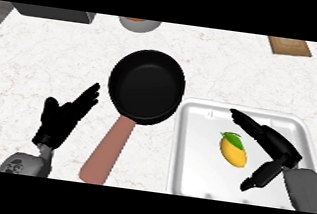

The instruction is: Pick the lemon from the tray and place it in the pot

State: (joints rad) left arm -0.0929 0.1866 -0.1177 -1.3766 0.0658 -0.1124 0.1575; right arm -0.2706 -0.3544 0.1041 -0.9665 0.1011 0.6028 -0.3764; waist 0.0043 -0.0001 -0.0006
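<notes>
Task barely under way. Lemon, yellow with a green leaf at its top end, lying loose on the floor of the white tray, roughly at the middle, touched by nothing. Right hand over the tray's right half, fingers spread apart and stretched toward the upper left, thumb hanging low and well apart from them (an opened-out pose beside the fruit, not a grasp), clamped on nothing. Lemon just left of the palm, inside the gap between fingers and thumb as seen from above; height of the hand above the tray hard to judge.

Black pot, really a shallow pan with a pinkish-brown handle running down toward the lower edge, just left of the tray, nothing in it. Left hand resting left of the handle, fingers straight and pointing up-right, holding nothing.

Left to do, by this look: closing round the lemon, lifting, carrying left over the pan, releasing.

No brand, label or writing readable anywhere. Along the far counter edge: a grey box, a round container, a wooden board, all cut off.
</notes>
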